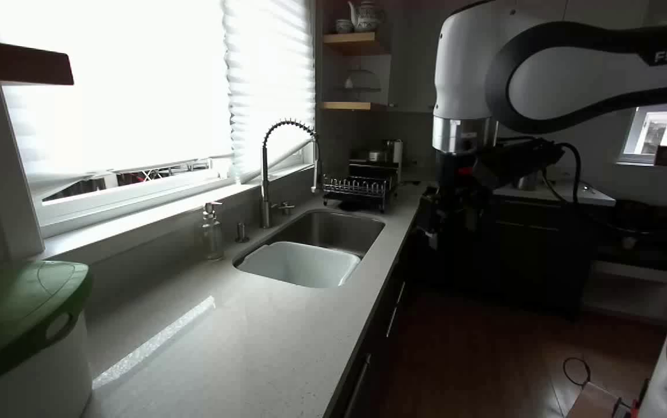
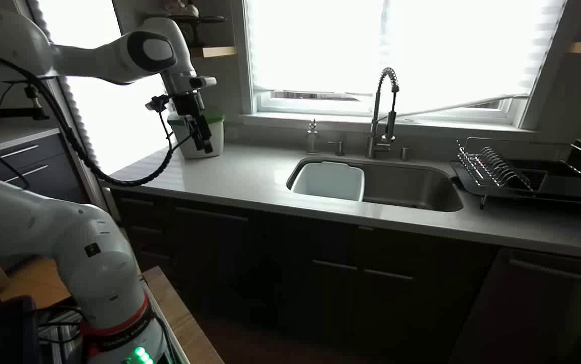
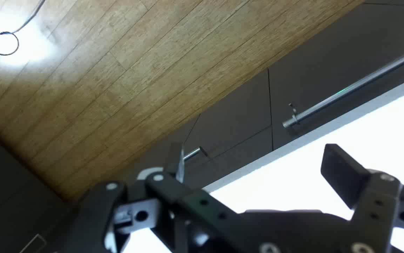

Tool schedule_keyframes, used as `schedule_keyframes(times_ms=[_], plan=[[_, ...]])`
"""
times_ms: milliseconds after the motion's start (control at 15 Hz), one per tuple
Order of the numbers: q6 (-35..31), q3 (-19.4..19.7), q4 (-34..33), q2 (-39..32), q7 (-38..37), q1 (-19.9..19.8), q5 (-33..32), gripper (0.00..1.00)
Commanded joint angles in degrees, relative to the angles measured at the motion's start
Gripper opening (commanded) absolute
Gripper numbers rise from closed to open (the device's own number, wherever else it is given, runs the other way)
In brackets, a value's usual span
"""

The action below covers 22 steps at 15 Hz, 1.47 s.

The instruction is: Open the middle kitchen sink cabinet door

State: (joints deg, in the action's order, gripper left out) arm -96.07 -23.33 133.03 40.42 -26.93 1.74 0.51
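The end effector [image 3: 254, 160] is spread in the wrist view, its fingers [image 3: 345, 175] well apart. In an exterior view, the dark sink cabinet doors [image 2: 336, 303] look closed, at five o'clock from it, beneath the kitchen sink [image 2: 411, 186], their bar handles [image 2: 334, 264] side by side. A pale dishpan [image 2: 328, 180] stands at nine o'clock in the sink.

The arm [image 2: 93, 61] reaches out bent, its fingers [image 3: 344, 175] pointing downward and spread wide apart.
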Motion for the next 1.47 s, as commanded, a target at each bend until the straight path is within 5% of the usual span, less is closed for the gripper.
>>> schedule_keyframes(times_ms=[0, 867, 1400], plan=[[0.15, 0.99, -0.17, -0.48, -0.78, 1.43, -0.78, 1.0], [0.14, 0.99, -0.17, -0.48, -0.78, 1.43, -0.78, 1.0], [-14.45, 9.19, 6.84, -6.42, -7.77, -3.65, 4.34, 1.0]])
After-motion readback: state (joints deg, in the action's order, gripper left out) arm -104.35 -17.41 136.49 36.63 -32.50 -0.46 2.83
